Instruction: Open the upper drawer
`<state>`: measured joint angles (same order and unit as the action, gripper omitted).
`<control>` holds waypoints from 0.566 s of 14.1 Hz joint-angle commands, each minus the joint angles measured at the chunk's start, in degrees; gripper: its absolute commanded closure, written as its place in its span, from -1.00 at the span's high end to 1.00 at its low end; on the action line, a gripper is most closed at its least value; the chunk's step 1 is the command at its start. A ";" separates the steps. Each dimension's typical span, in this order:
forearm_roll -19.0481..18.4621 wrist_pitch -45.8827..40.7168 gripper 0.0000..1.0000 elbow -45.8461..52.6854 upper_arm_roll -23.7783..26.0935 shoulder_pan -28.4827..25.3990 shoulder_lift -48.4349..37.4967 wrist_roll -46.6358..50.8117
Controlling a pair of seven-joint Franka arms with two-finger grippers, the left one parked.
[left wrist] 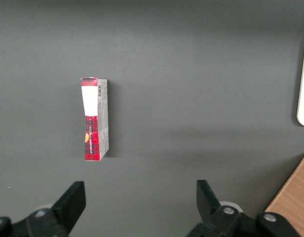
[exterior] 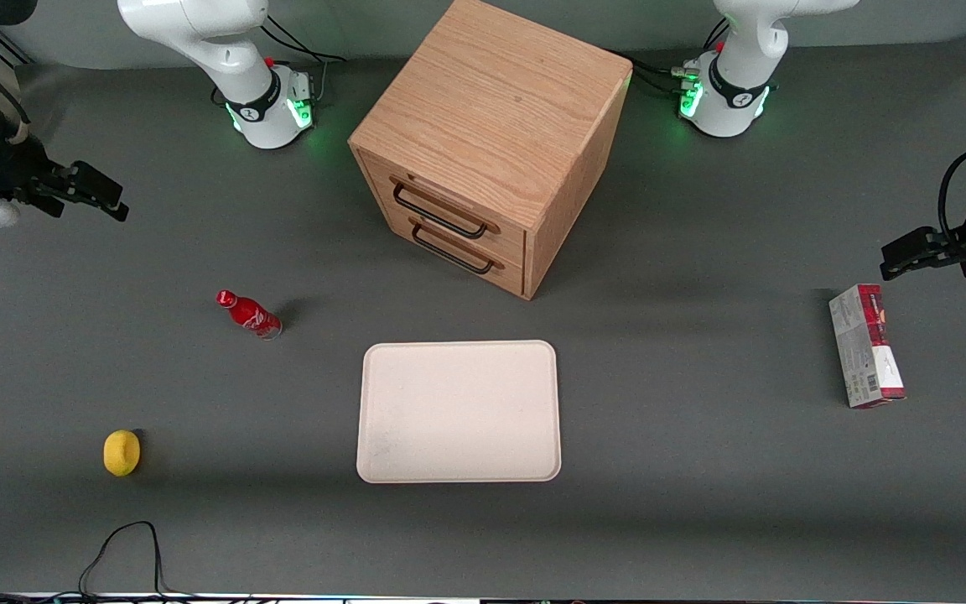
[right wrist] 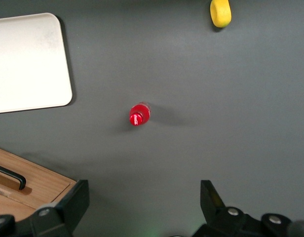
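Observation:
The wooden cabinet (exterior: 491,109) stands mid-table, far from the front camera. Its upper drawer (exterior: 459,201) is shut, with a long black wire handle (exterior: 439,212). The twin lower drawer (exterior: 483,256) sits under it, also shut. My right gripper (exterior: 110,199) hangs open and empty above the table toward the working arm's end, well apart from the cabinet. In the right wrist view the gripper (right wrist: 144,192) has its fingers (right wrist: 78,197) spread wide over bare table. A corner of the cabinet (right wrist: 38,185) with one end of a black handle (right wrist: 14,177) shows there; I cannot tell which drawer's.
A red bottle (exterior: 248,315) stands between gripper and cabinet, nearer the front camera; it shows in the right wrist view (right wrist: 139,114). A yellow object (exterior: 122,452) lies nearer the camera. A white tray (exterior: 458,411) lies in front of the cabinet. A red-and-white box (exterior: 866,356) lies toward the parked arm's end.

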<state>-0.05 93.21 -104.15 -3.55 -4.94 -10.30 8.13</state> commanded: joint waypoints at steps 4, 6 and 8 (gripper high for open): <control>-0.48 -2.15 1.00 5.78 0.56 0.02 4.74 -1.28; -0.04 -2.15 1.00 8.86 2.47 -0.07 7.73 -0.49; -0.21 -2.24 1.00 13.25 7.39 -0.07 10.98 -0.40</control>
<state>-0.03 92.65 -97.67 -0.20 -5.00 -4.27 8.02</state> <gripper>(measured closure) 0.000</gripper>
